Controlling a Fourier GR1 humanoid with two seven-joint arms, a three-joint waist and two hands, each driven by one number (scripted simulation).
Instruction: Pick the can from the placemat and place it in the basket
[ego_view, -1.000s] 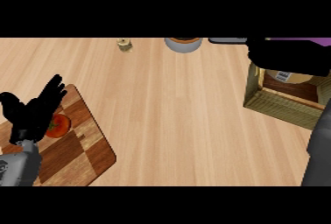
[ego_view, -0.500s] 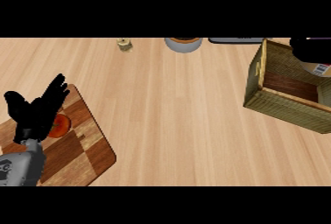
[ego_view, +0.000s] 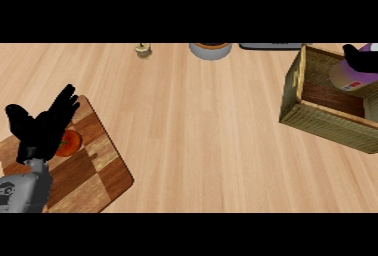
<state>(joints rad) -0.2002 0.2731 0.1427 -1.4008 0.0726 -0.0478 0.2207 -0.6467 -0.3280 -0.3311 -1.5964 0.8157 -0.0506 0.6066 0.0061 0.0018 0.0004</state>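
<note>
Here, largest thing first.
Table: pale wood-plank table (ego_view: 192, 130) fills the view; no room shows beyond it.
Placemat: brown checkered wooden placemat (ego_view: 96, 170) at the near left, holding a red round object (ego_view: 70, 142), partly hidden by the left hand.
Basket: square woven olive basket with a dark wood floor (ego_view: 317, 117) at the far right, open side up to take the can.
Left hand: black left hand (ego_view: 40, 130) rests over the placemat, fingers straight and spread, holding nothing.
Can: purple-topped can with a tan and white label (ego_view: 351, 77) sits tilted inside the basket at the right edge.
Right hand: black right hand (ego_view: 360, 57) is at the can's top, mostly out of view; whether its fingers grip cannot be told.
Far edge: grey round bowl (ego_view: 210, 50), small olive bottle (ego_view: 143, 50), dark flat object (ego_view: 269, 46).
Judgement: placing looks nearly done.
</note>
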